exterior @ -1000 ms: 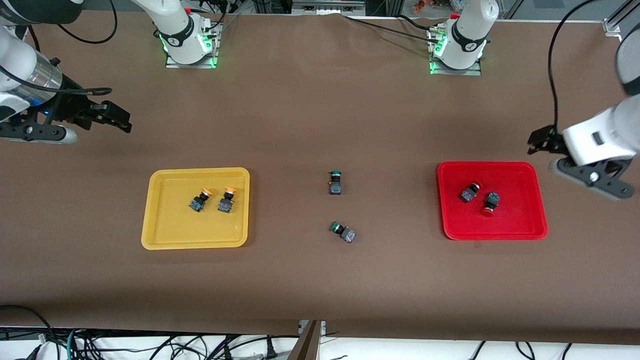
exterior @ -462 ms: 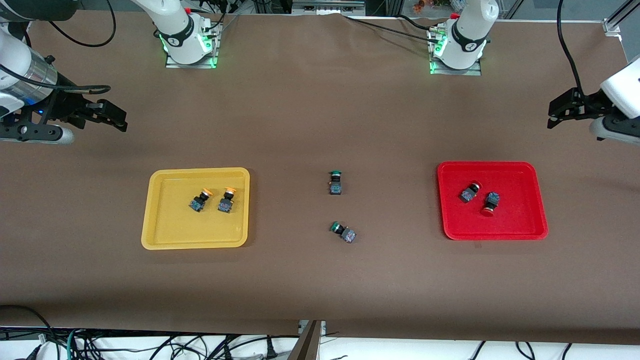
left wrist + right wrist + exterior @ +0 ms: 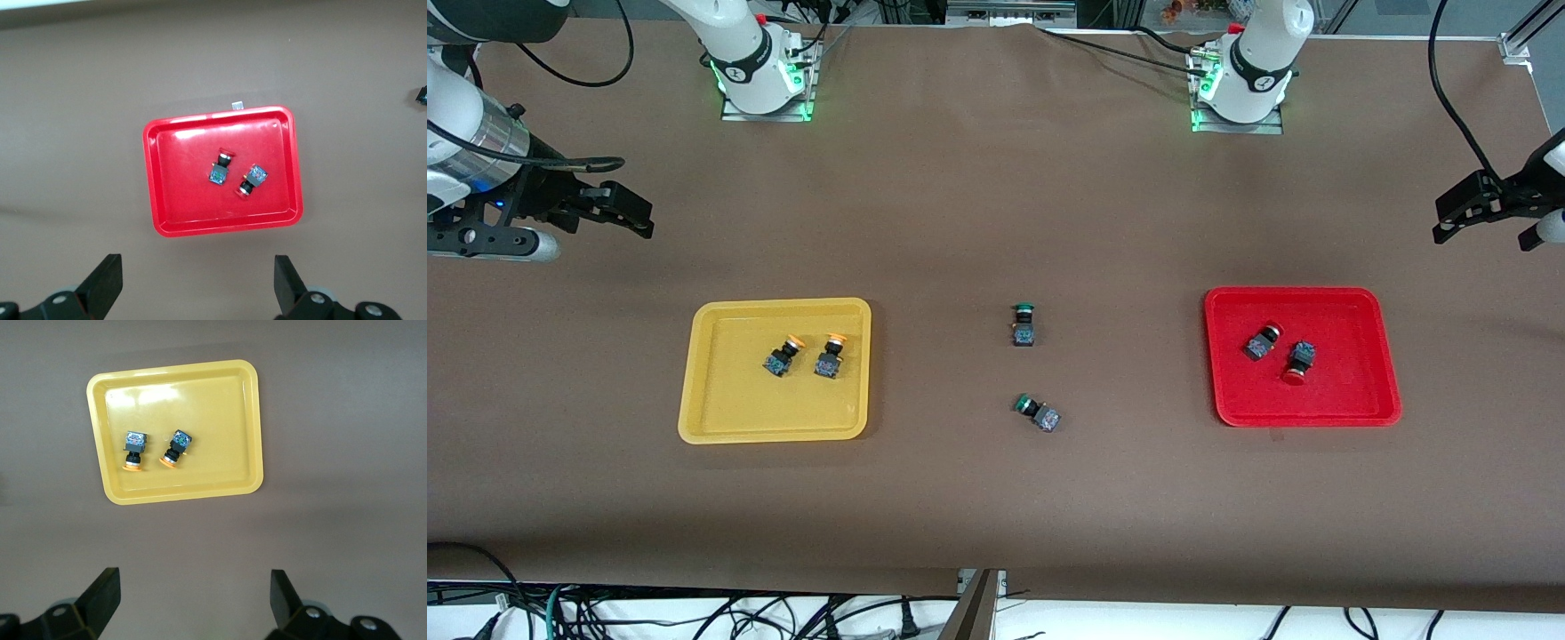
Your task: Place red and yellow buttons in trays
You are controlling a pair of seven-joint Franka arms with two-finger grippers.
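Two yellow-capped buttons [image 3: 783,357] [image 3: 831,356] lie in the yellow tray [image 3: 729,400]. Two red-capped buttons [image 3: 1261,342] [image 3: 1298,361] lie in the red tray [image 3: 1347,391]. My left gripper [image 3: 1445,222] is open and empty, in the air at the left arm's end of the table, off the red tray. Its wrist view shows the red tray [image 3: 177,200] with both red buttons [image 3: 221,168] [image 3: 251,181]. My right gripper [image 3: 643,218] is open and empty at the right arm's end, off the yellow tray. Its wrist view shows the yellow tray [image 3: 220,453] with both yellow buttons [image 3: 134,449] [image 3: 175,448].
Two green-capped buttons [image 3: 1024,324] [image 3: 1037,414] lie on the brown table between the trays, one nearer to the front camera. One shows at the edge of the left wrist view [image 3: 421,95]. The arm bases [image 3: 760,80] [image 3: 1240,84] stand along the table's back edge.
My left gripper has risen and drawn away from the red tray toward the table's end. My right gripper has hardly moved. The buttons and trays have not moved.
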